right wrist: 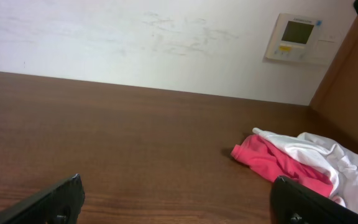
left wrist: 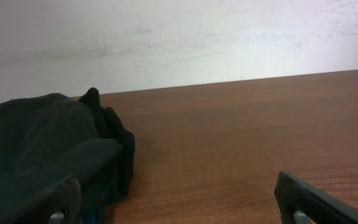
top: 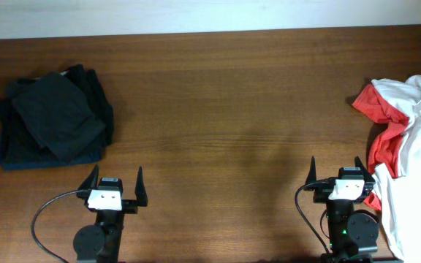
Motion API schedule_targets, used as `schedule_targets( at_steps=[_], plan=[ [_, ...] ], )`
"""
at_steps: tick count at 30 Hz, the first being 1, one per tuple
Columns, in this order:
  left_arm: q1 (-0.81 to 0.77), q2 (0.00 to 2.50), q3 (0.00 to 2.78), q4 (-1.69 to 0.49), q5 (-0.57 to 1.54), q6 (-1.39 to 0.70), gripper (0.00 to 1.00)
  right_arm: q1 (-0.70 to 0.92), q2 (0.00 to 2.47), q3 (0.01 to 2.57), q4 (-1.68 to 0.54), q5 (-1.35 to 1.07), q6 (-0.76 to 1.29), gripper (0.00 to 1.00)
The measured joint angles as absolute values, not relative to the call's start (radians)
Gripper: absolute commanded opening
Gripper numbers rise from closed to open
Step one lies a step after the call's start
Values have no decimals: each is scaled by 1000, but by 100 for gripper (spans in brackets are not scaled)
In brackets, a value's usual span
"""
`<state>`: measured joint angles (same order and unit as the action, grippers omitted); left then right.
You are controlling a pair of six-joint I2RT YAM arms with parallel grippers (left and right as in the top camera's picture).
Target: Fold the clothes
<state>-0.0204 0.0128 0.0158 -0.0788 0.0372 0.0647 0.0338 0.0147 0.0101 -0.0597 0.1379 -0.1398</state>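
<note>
A pile of folded dark clothes (top: 53, 117) lies at the left of the table; it also shows in the left wrist view (left wrist: 39, 152). A crumpled white and red garment (top: 408, 146) lies at the right edge, hanging toward the front; it also shows in the right wrist view (right wrist: 303, 165). My left gripper (top: 115, 179) is open and empty near the front edge, right of the dark pile; its fingers show in the left wrist view (left wrist: 179, 199). My right gripper (top: 336, 172) is open and empty just left of the white and red garment, and appears in the right wrist view (right wrist: 179, 199).
The wooden table (top: 225, 95) runs between the two piles. A white wall (right wrist: 135, 43) with a small thermostat panel (right wrist: 294, 37) stands behind the far edge. Black cables (top: 42, 219) loop by each arm base.
</note>
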Motion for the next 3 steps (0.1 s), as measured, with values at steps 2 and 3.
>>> schedule_targets(
  at_steps=[2, 3],
  plan=[
    [-20, 13, 16, -79, 37, 65, 99, 34, 15, 10, -60, 138, -139, 99],
    [-20, 13, 16, -79, 37, 65, 99, 34, 15, 10, -60, 138, -139, 99]
  ],
)
